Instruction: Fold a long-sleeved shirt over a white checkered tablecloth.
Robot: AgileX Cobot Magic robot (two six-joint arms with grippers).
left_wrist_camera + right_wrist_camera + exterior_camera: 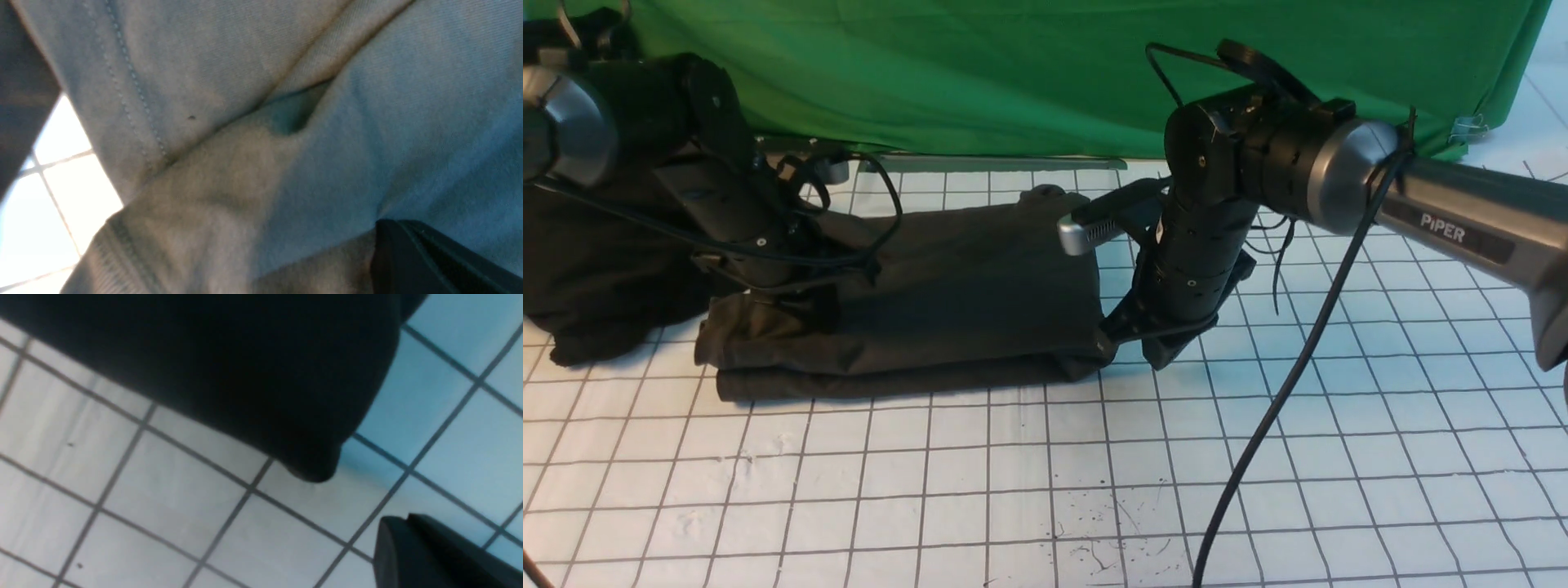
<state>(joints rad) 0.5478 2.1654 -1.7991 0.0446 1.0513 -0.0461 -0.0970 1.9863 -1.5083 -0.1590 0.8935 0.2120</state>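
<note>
A wide white grid-lined tablecloth point(1258, 457) (black specks at 6 o'clock) meets plain green backdrop cloth point(1013, 73) at 12; both grippers' jaws together.

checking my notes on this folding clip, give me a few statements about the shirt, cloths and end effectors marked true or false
1. The long-sleeved shirt lies folded into a compact stack on the white checkered tablecloth. True.
2. The right end effector is at the shirt's left end. False: it is down at the shirt's right near corner.
3. A green cloth hangs behind the work area. True.
4. The shirt's chest print faces up. False: only plain dark fabric shows on top.
5. A blacker heap of cloth lies left of the shirt. True.
6. The left end effector hangs high above the tablecloth. False: it is down on the shirt's left part.
</note>
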